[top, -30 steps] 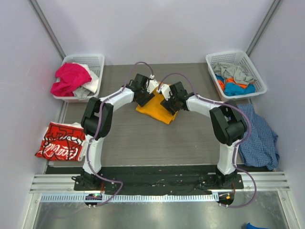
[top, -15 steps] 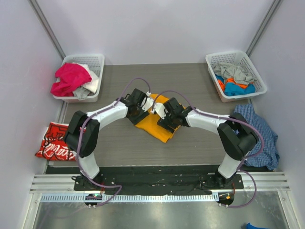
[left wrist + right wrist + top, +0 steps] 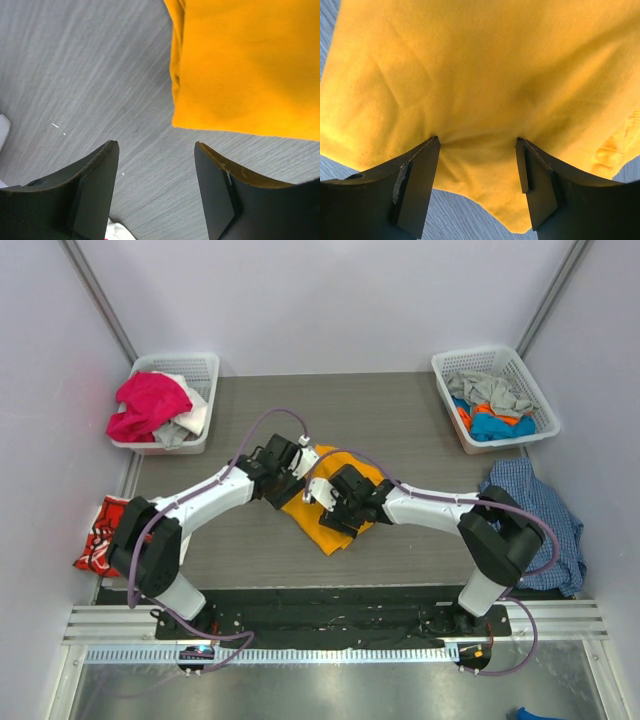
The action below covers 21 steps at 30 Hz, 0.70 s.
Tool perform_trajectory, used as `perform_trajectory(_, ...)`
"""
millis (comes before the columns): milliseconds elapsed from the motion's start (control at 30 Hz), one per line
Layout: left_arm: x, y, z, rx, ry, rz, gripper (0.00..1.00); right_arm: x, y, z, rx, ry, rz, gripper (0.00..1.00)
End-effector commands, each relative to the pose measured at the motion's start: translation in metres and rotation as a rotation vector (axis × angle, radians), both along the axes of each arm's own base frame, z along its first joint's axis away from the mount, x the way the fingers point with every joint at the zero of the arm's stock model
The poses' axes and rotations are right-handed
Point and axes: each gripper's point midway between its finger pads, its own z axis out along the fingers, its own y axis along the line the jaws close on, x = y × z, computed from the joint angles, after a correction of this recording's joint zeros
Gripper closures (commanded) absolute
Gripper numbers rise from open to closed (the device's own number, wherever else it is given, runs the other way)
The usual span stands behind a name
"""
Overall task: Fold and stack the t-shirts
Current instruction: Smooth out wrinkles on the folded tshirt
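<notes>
The orange-yellow t-shirt (image 3: 320,530) is lying folded near the middle of the tabletop (image 3: 420,440), with both arms reaching in over it from either side. The left gripper (image 3: 156,150) is hanging released, its jaws spread wide over bare tabletop, and the shirt's near corner is lying just beyond its fingertips without touching them. The right gripper (image 3: 476,142) is also standing released, its two fingertips pressing down on the yellow cloth, which is puckering slightly between them. The red t-shirt (image 3: 95,545) with white lettering is lying well apart at the left edge, partly hidden by the left arm. Two white baskets (image 3: 195,365) of clothes are sitting at the far corners.
</notes>
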Motion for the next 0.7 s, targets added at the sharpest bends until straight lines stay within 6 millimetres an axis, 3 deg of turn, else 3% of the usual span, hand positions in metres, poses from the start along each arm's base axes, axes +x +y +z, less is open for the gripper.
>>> perform_trajectory(0,0.03,-0.013,0.037,-0.071,-0.135,0.007,0.34,0.009,-0.002,0.019,0.02,-0.079,-0.041,0.28)
perform_trajectory(67,0.05,-0.023,0.053,-0.142,-0.162,-0.003,0.34,0.017,-0.007,0.031,0.016,-0.135,-0.091,0.27)
perform_trajectory(100,0.061,-0.02,0.051,-0.159,-0.153,0.01,0.34,0.022,-0.009,0.037,0.018,-0.163,-0.11,0.26)
perform_trajectory(133,0.075,-0.027,0.066,-0.204,-0.176,0.007,0.34,0.029,-0.015,0.044,0.004,-0.206,-0.15,0.25)
perform_trajectory(167,0.082,-0.031,0.07,-0.237,-0.169,-0.005,0.33,0.033,-0.018,0.049,0.007,-0.23,-0.17,0.25)
perform_trajectory(200,0.092,-0.033,0.061,-0.257,-0.137,-0.006,0.33,0.038,-0.019,0.061,0.029,-0.277,-0.193,0.24)
perform_trajectory(267,0.106,-0.048,0.075,-0.311,-0.147,-0.051,0.33,0.047,-0.029,0.074,0.021,-0.348,-0.248,0.23)
perform_trajectory(333,0.115,-0.062,0.073,-0.34,-0.118,-0.118,0.33,0.055,-0.036,0.088,0.031,-0.414,-0.297,0.22)
perform_trajectory(500,0.116,-0.091,0.063,-0.416,0.007,-0.248,0.34,0.071,-0.059,0.102,0.005,-0.494,-0.415,0.22)
perform_trajectory(533,0.111,-0.103,0.07,-0.469,0.052,-0.303,0.35,0.072,-0.064,0.101,-0.006,-0.499,-0.431,0.22)
perform_trajectory(600,0.107,-0.11,0.055,-0.503,0.147,-0.341,0.35,0.075,-0.072,0.101,-0.026,-0.515,-0.467,0.22)
perform_trajectory(633,0.102,-0.116,0.062,-0.538,0.187,-0.367,0.35,0.076,-0.074,0.1,-0.033,-0.519,-0.476,0.22)
perform_trajectory(667,0.102,-0.118,0.048,-0.536,0.232,-0.376,0.35,0.076,-0.077,0.1,-0.039,-0.52,-0.486,0.22)
